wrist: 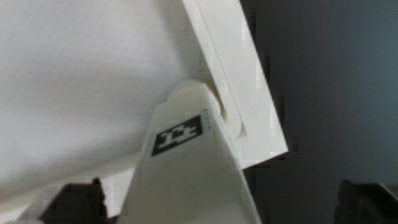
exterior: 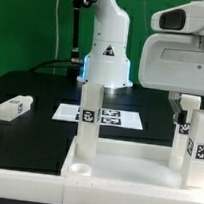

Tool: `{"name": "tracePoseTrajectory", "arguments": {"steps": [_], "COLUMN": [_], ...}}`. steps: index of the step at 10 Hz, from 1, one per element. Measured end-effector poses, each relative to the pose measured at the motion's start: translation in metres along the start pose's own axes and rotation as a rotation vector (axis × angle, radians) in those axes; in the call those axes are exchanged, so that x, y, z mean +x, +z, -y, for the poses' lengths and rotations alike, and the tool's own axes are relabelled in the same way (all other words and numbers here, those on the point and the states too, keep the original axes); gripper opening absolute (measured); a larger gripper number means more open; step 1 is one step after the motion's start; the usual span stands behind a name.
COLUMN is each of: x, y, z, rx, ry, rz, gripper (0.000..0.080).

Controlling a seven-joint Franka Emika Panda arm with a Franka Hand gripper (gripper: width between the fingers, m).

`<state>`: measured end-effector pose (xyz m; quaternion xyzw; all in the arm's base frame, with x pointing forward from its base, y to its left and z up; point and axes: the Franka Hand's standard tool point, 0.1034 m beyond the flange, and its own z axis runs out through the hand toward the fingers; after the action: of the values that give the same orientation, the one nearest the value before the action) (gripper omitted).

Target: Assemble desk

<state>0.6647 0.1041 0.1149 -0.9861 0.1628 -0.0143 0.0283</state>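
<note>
First, at the exterior view's left, a loose leg [exterior: 14, 106] lies flat on the black table [exterior: 31, 84]. The tabletop [exterior: 119, 170] sits in the foreground, with the left upright leg [exterior: 88, 124] socketed. Far right, the gripper [exterior: 189, 104] is spread wide and empty, directly above the right upright leg [exterior: 182, 139]. That leg's long axis is vertical, pointing up between the jaws.

Black table [exterior: 31, 84] with marker board [exterior: 69, 112], loose leg [exterior: 14, 107] and tabletop slab [exterior: 123, 178] on it.

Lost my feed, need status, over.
Gripper open, straddling an upright leg. Tabletop bears upright legs; loose leg lies aside. No obstruction seen.
</note>
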Motion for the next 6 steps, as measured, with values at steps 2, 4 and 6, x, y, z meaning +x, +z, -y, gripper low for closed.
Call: {"name": "tracePoseTrajectory", "arguments": {"steps": [2, 4, 6], "x": [0.0021, 0.0029, 0.0029], "y": [-0.0009, -0.0007, -0.0004], "z": [0.0004, -0.0014, -0.0016], "rx": [0.001, -0.01, -0.011], "ry": [-0.18, -0.337, -0.343], "rz": [-0.01, -0.013, -0.012], "gripper": [0.0649, 0.0649, 0.056]}}
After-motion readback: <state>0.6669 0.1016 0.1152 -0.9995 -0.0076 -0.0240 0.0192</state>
